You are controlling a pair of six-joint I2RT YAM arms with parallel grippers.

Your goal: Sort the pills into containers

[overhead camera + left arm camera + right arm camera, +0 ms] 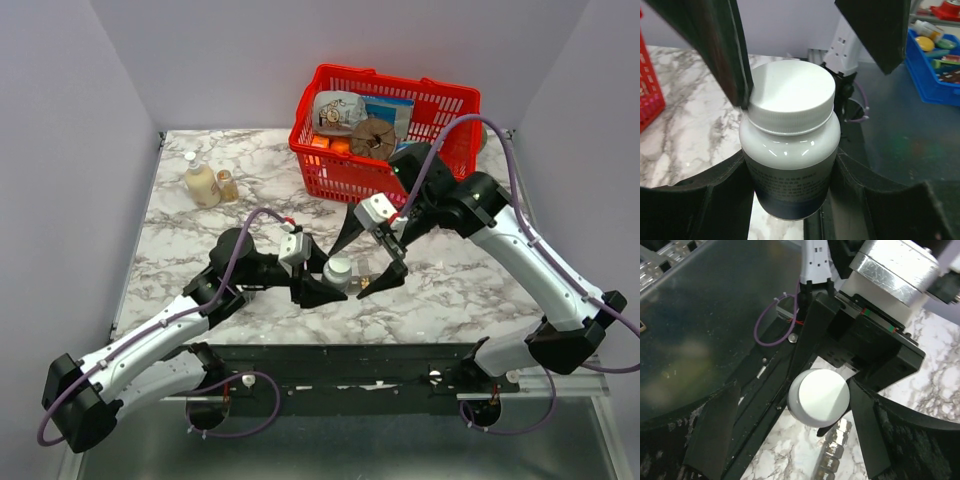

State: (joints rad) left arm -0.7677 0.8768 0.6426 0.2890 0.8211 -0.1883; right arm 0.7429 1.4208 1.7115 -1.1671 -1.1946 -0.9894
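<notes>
Most label print on the pill bottle [789,155] is blurred.

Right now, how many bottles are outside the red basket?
3: a white-capped pill bottle in the left gripper; a cream bottle beside a small amber bottle at the table's far left. Arms may hide others.

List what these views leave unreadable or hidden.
Label: left wrist view, print blurred.
Pills: none visible; bottle opaque, cap on.
Containers: right wrist view, only a bit shows under the bottle, cut by the bottom edge.
Basket contents: top view, too small.
</notes>
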